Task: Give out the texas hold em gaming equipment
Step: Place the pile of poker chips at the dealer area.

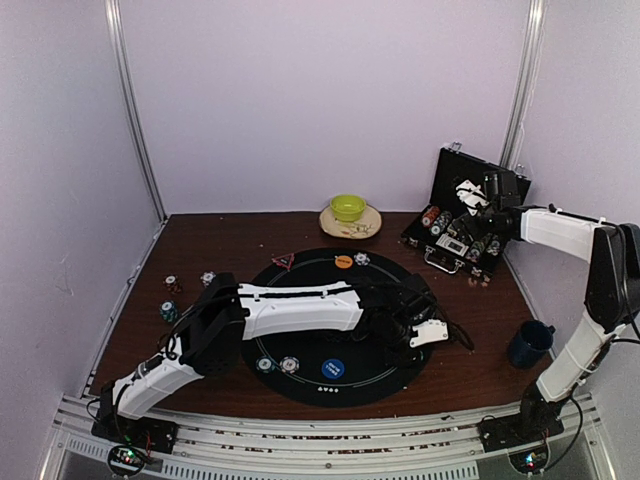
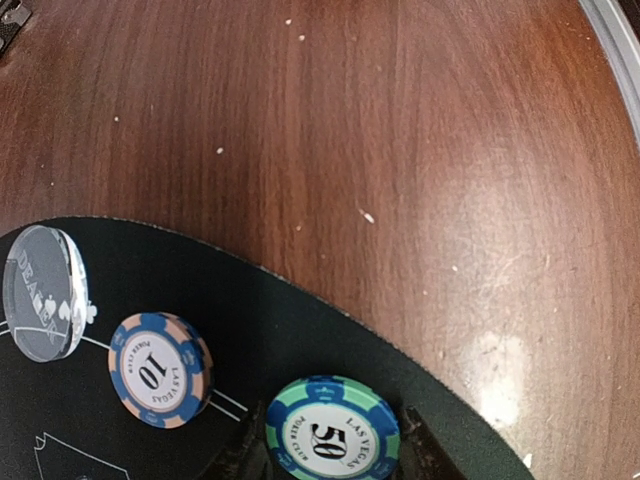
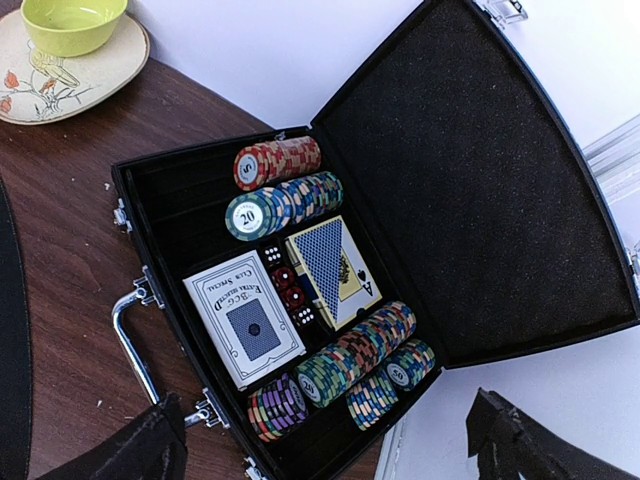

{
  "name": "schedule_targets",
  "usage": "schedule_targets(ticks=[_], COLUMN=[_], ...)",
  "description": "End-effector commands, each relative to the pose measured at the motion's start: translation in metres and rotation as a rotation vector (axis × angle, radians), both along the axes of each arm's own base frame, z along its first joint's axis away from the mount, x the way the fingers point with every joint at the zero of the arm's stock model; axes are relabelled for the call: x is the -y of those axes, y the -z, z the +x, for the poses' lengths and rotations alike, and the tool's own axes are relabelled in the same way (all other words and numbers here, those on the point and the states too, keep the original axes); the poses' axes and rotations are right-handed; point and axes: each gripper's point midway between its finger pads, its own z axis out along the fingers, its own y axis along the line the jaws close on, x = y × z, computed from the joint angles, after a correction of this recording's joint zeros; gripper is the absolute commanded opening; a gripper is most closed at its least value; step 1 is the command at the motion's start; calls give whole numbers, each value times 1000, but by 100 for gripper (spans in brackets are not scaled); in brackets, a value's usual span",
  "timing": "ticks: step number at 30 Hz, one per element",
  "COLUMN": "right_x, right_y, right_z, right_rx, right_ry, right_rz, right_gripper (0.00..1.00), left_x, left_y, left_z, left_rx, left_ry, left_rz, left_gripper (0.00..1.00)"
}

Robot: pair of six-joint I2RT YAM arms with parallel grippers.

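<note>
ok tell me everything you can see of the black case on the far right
The black case sits at the far right of the brown table. Its lid is raised and lined with dark foam. A metal handle and latches sit on its front edge. Its tray holds rows of edge-striped chips, two packs of cards and dice between them. The open right gripper hovers above without touching it.

Green-edged round poker chip marked 50 (image 2: 332,435): lower rim cut off by the frame. Cream floral ceramic plate (image 3: 80,80) and lime-green bowl (image 3: 72,20): cropped at the frame's edge (right wrist view). Small striped chips (image 1: 170,284) at the left of the brown wooden table (image 1: 480,340): markings too small to read.
</note>
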Motion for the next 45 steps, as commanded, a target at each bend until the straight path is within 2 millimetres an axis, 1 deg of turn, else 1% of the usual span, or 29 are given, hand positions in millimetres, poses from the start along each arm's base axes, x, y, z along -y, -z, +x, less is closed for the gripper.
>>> schedule_targets(ticks=[1,5,8,12,22,26,30,34,37,40,43,45], right_x=[-3,-4,-4,-5,-6,-6,-7,-7,-7,-8,-9,-10], right_y=[6,4,4,5,4,4,4,5,5,6,5,4], right_z=[0,-1,-1,-1,-1,-1,-1,-2,-1,-1,-1,-1], right_rx=[-11,-7,-9,-11,-9,-9,-9,-11,-10,-13,-12,-11], right_ry=[-9,-13,-12,-15,-17,-18,-19,-19,-20,-21,-25,-28], right_rz=[-6,-7,-9,-11,-12,-13,-14,-17,-16,-16,-11,-7], right_gripper=[100,100,100,100,100,100,100,100,100,100,100,100], left_x=[6,3,3,3,4,4,4,2,-4,-14,-30,-42], left_y=[-1,5,5,4,0,0,-2,-13,-26,-40,-58,-74], left_z=[4,3,3,4,6,7,7,8,6,8,11,16], left_rx=[28,51,60,74,97,105,115,126,139,164,212,253], left_ry=[-10,-6,-6,-12,-19,-19,-22,-22,-18,-22,-32,-43], left_rz=[-15,7,10,12,11,12,13,7,3,8,19,15], left_gripper=[17,22,29,33,49,53,53,56,61,68,77,86])
